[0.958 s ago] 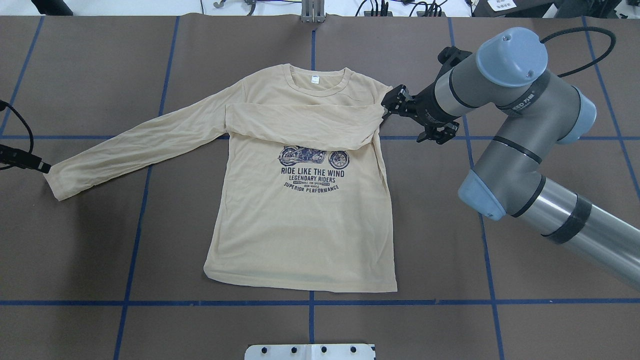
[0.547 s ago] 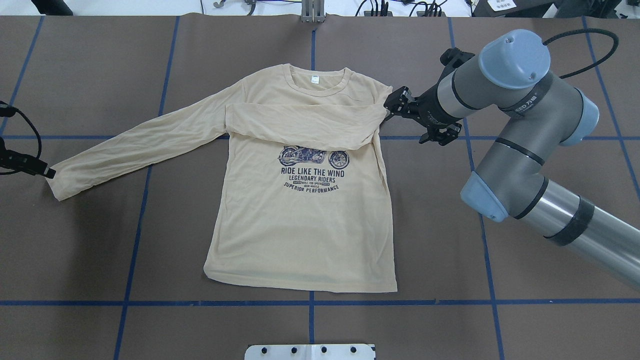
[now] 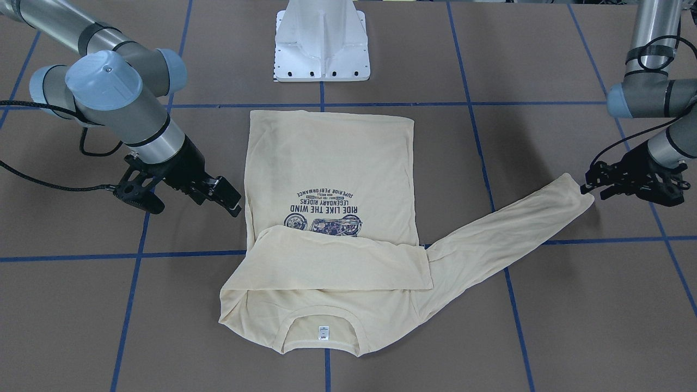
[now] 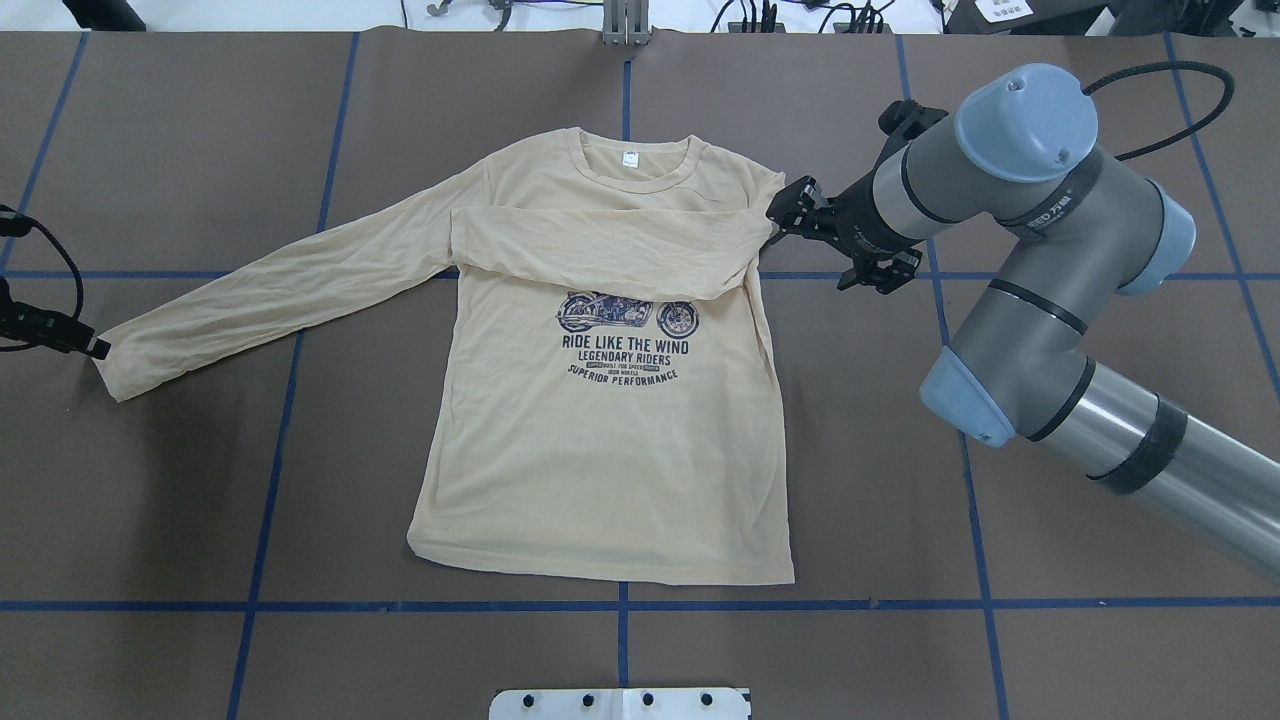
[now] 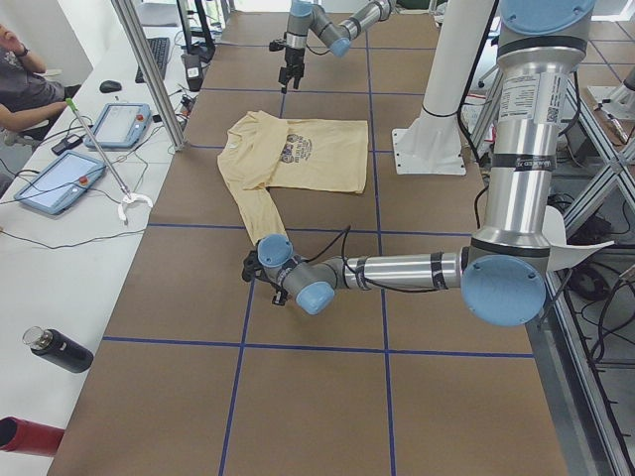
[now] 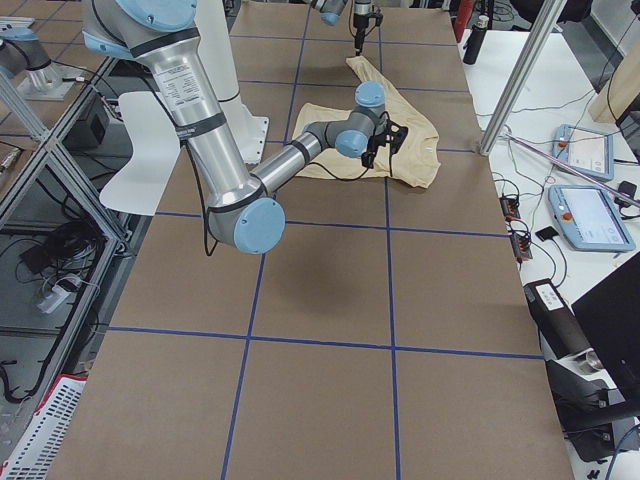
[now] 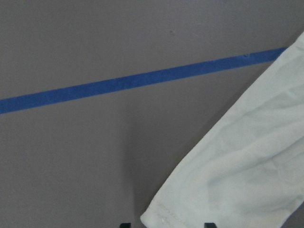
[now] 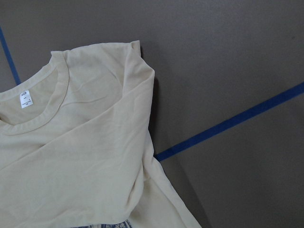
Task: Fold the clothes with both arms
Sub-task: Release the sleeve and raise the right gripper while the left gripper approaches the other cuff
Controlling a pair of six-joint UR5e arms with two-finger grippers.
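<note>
While flat, T-shirt (image 4: 600,450) on table (image 4: 200,150).

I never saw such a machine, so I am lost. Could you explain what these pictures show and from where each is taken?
It is a robot with two arms at a brown table. Four fixed cameras look from above, from the front and from each table end; two small ones sit on the wrists. A cream T-shirt lies flat, one sleeve folded across the chest, the other sleeve stretched out. The left tool is open at that sleeve's cuff; the right tool is open beside the shoulder. Nothing is held.
</note>
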